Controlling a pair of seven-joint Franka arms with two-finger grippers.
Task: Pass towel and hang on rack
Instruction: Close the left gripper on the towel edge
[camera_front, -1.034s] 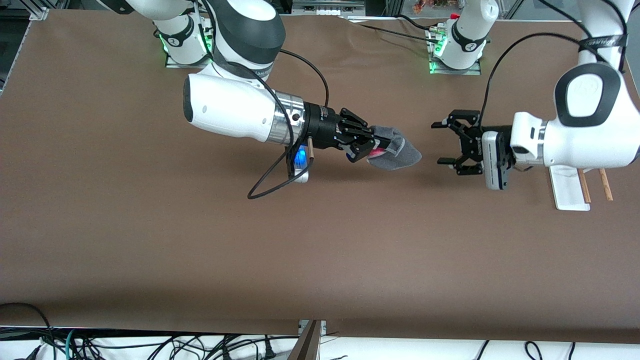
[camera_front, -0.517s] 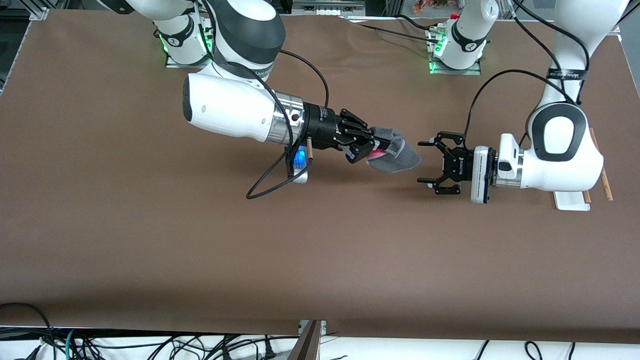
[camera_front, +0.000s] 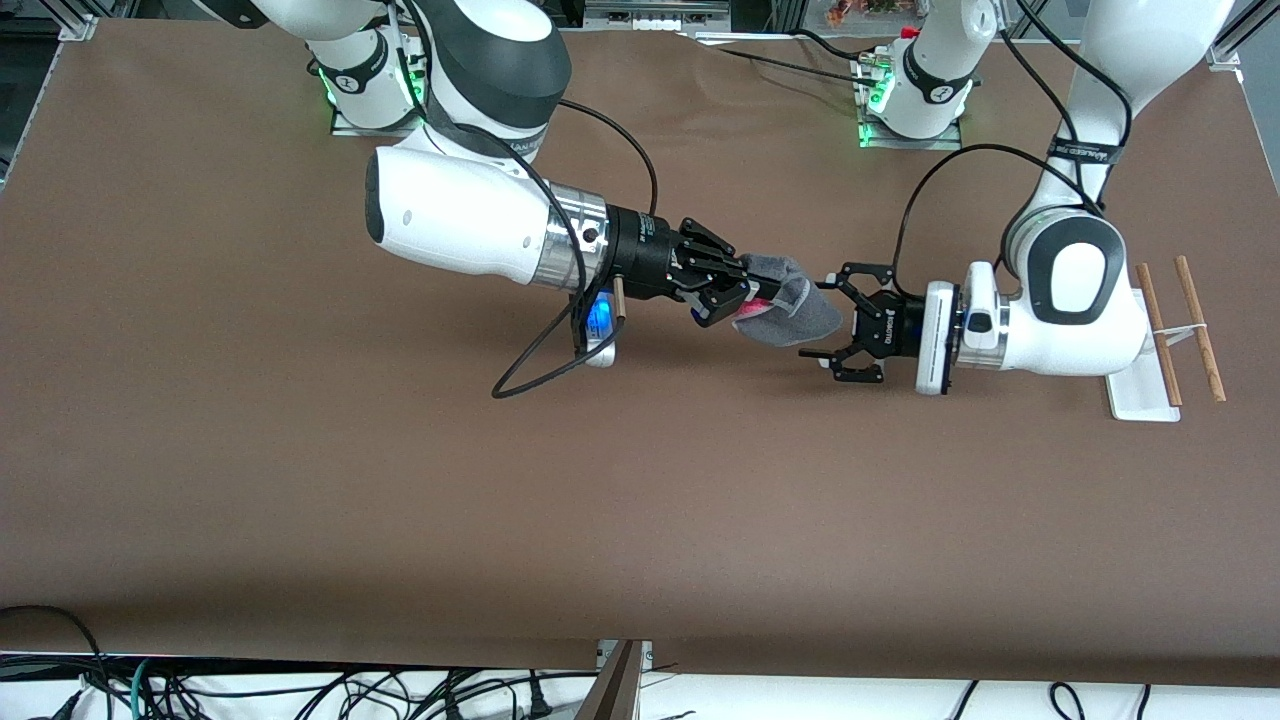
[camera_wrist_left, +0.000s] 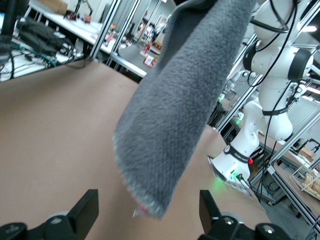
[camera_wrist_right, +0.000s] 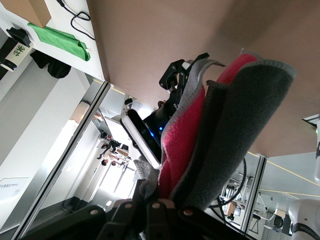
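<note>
Right gripper (camera_front: 728, 293) is clamping the towel (camera_front: 790, 310) in the air over mid-table. Left gripper (camera_front: 828, 319) is straddling the towel's free end, fingers apart. Brown table (camera_front: 300, 480) is lying bare beneath. Rack (camera_front: 1165, 340) is standing at the left arm's end; framing and benches are surrounding.

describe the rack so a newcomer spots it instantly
Start at the left arm's end of the brown table. There, beside the left arm's white wrist, stands the rack: a flat white base with two thin brown wooden rods joined by a white crosspiece. It is the only wooden item, and nothing hangs on it.
</note>
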